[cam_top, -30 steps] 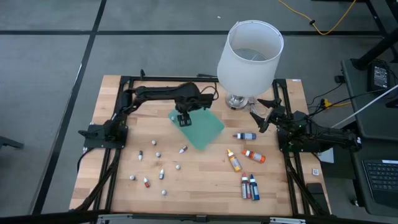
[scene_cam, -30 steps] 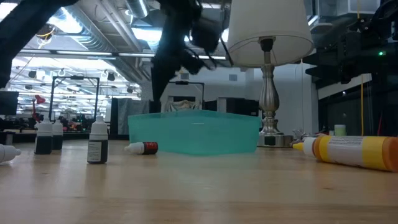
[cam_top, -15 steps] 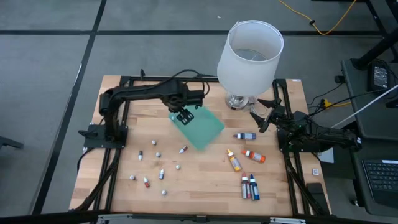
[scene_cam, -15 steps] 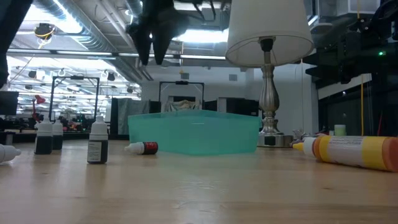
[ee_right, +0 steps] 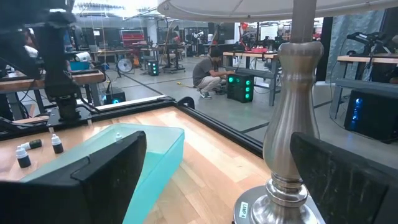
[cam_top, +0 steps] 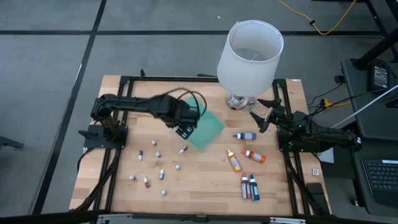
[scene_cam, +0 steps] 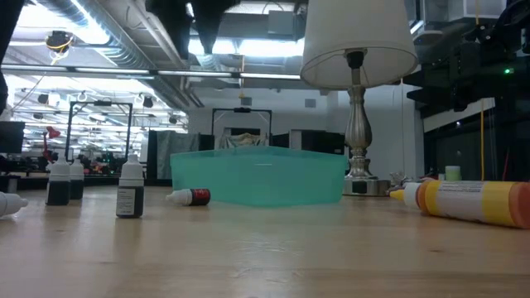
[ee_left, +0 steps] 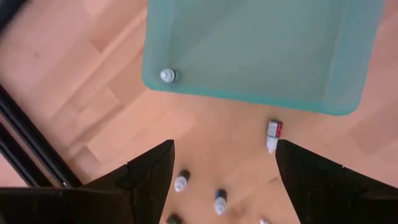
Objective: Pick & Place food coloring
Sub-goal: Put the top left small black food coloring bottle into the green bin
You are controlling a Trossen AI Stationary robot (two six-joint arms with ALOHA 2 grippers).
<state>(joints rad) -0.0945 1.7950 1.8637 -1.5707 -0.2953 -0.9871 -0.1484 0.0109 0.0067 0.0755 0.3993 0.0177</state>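
Left gripper point(cam_top: 185, 130), fingers apart and empty, hovers beside my green tray point(cam_top: 208, 127); next I move past the red-labelled bottle point(cam_top: 183, 150) toward the small white bottles.

Both arms are black, built from jointed tube segments on black bases fixed to a black metal frame. The left arm point(cam_top: 140, 103) carries a thin black cable looping just behind its left gripper point(cam_top: 185, 129), whose two fingers point(ee_left: 146, 180) are flat, dark, matte plates with angled edges. The right gripper point(cam_top: 261, 118) has the same broad dark fingers point(ee_right: 93, 180).
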